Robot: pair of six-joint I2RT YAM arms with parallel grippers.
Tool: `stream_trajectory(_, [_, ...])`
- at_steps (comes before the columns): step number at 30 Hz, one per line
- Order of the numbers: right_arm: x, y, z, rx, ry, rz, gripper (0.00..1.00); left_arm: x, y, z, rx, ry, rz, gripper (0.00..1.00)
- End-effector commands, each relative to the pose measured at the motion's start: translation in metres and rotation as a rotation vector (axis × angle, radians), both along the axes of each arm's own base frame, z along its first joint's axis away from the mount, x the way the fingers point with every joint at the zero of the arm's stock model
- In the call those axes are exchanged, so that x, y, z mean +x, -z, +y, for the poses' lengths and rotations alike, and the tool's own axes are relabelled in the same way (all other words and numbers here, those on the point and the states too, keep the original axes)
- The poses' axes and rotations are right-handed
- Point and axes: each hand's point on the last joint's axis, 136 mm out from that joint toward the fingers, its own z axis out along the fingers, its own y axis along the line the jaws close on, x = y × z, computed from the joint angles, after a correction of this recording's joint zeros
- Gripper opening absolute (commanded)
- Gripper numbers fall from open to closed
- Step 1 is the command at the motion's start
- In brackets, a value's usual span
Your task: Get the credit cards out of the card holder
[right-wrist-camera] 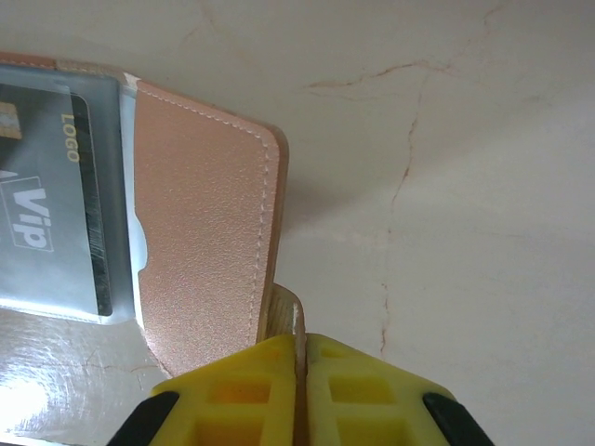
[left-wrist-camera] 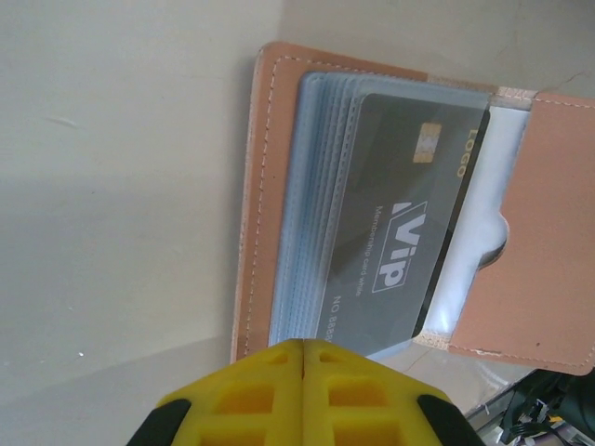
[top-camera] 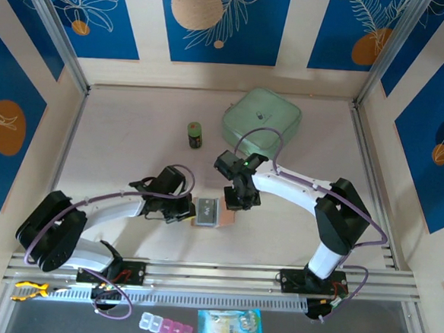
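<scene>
Card holder [top-camera: 209, 213] lies open on the table [top-camera: 132, 137] between the arms. The right gripper [right-wrist-camera: 300, 339] pinches its tab [right-wrist-camera: 284, 311]. The left gripper [left-wrist-camera: 303, 346] sits closed (nothing visibly caught) beside the pocketed grey card [left-wrist-camera: 400, 232]. Extraction looks barely begun; the next move likely calls for reopening and gripping that card's edge.

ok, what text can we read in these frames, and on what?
"ViP": grey card, in a clear pocket of the wallet.
"LOGO": same card, gold, beside the chip.
"Membership card": small line under "ViP"; rest blurred.
"NO 88": card edge; later digits unclear.
Blue sachet and green can: print too small to read.
</scene>
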Motion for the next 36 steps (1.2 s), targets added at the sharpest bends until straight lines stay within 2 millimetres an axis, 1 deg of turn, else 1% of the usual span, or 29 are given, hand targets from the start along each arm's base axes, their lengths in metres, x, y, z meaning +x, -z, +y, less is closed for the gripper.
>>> stream_trajectory(1, [-0.001,0.005,-0.006,-0.022,-0.002,0.000,0.10,0.002,-0.001,0.003,0.054,0.000,0.000,0.00])
stream_trajectory(4, [-0.002,0.007,-0.007,-0.029,-0.001,0.001,0.10,0.002,0.003,0.003,0.060,0.004,0.006,0.00])
stream_trajectory(7, [-0.002,0.010,-0.006,-0.029,0.001,0.003,0.13,0.004,0.005,-0.002,0.038,0.001,0.005,0.00])
stream_trajectory(10, [-0.003,0.014,-0.006,-0.035,0.003,0.010,0.14,0.004,0.006,-0.002,0.039,-0.002,0.007,0.00])
stream_trajectory(15, [-0.005,0.025,-0.004,-0.064,-0.004,0.022,0.18,-0.001,0.013,0.007,0.089,-0.006,0.021,0.00])
stream_trajectory(20, [-0.007,0.037,-0.004,-0.083,0.003,0.031,0.19,-0.003,0.020,0.008,0.089,-0.011,0.037,0.00])
stream_trajectory(22, [-0.007,0.042,-0.006,-0.097,0.008,0.031,0.24,-0.004,0.021,0.008,0.092,-0.007,0.042,0.00])
stream_trajectory(24, [-0.008,0.047,-0.008,-0.111,0.011,0.034,0.31,-0.005,0.023,0.010,0.105,-0.006,0.046,0.00])
stream_trajectory(25, [-0.008,0.049,-0.009,-0.118,0.013,0.037,0.33,-0.005,0.024,0.012,0.114,-0.006,0.047,0.00])
stream_trajectory(30, [-0.012,0.061,-0.017,-0.198,0.009,0.051,0.39,-0.009,0.028,0.018,0.142,-0.008,0.056,0.00])
stream_trajectory(34, [-0.013,0.063,-0.024,-0.266,0.010,0.044,0.41,-0.012,0.028,0.022,0.148,-0.015,0.055,0.00])
stream_trajectory(36, [-0.013,0.062,-0.025,-0.275,0.015,0.043,0.43,-0.011,0.025,0.022,0.143,-0.020,0.047,0.00])
